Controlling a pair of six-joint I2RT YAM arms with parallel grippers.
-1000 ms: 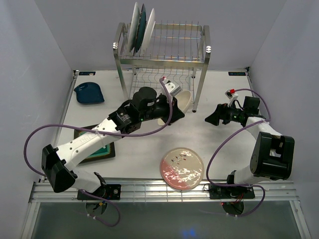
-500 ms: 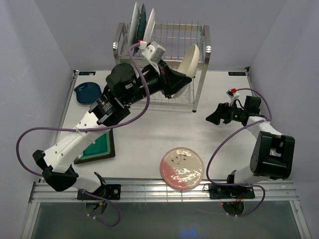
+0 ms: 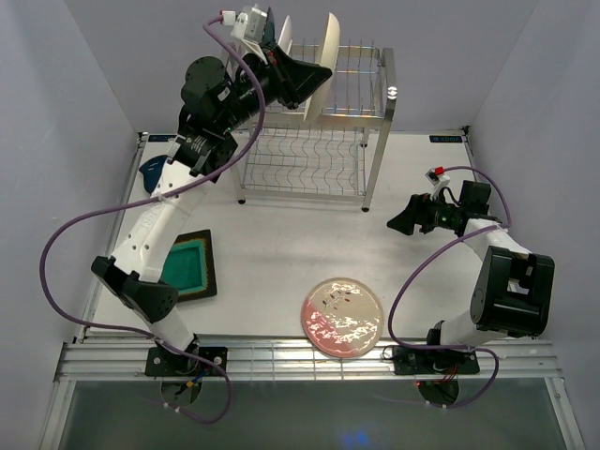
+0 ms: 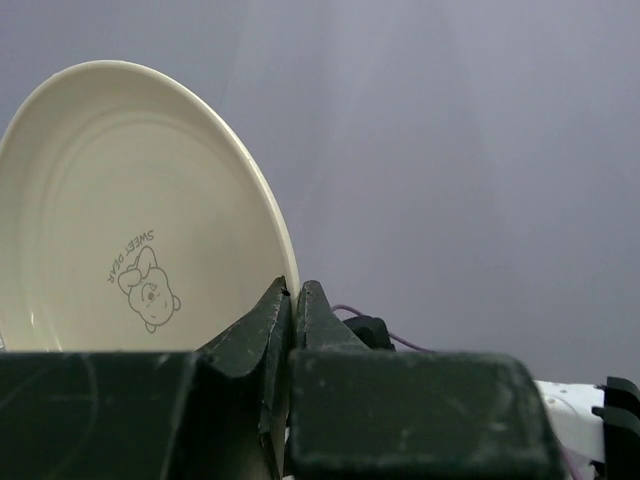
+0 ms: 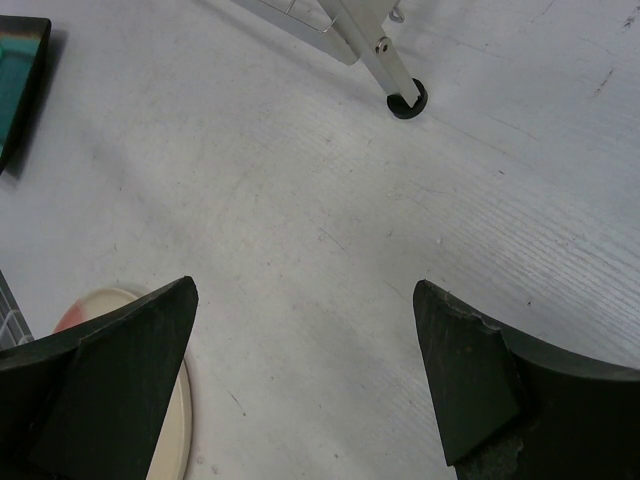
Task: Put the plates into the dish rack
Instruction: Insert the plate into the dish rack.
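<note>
My left gripper point(image 3: 319, 80) is shut on the rim of the cream round plate point(image 3: 330, 45) and holds it upright over the top tier of the steel dish rack point(image 3: 377, 112). In the left wrist view the jaws point(image 4: 293, 290) pinch the plate's edge, and the plate point(image 4: 130, 220) shows a small bear print. A white plate point(image 3: 284, 33) stands at the top tier's left end, partly hidden by the arm. The pink speckled plate point(image 3: 342, 317) lies flat at the front of the table. The square green plate point(image 3: 187, 267) lies at the left. My right gripper point(image 3: 398, 223) is open and empty above the table, and the right wrist view point(image 5: 305, 300) shows its jaws wide apart.
A small dark blue dish point(image 3: 152, 175) lies at the far left, partly behind the left arm. The rack's front right foot point(image 5: 405, 100) stands ahead of the right gripper. The pink plate's edge point(image 5: 178, 420) shows beside the right gripper's left finger.
My left arm has lifted the cream plate from in front of the rack's lower tier up to above its top tier. The right arm has not moved.
</note>
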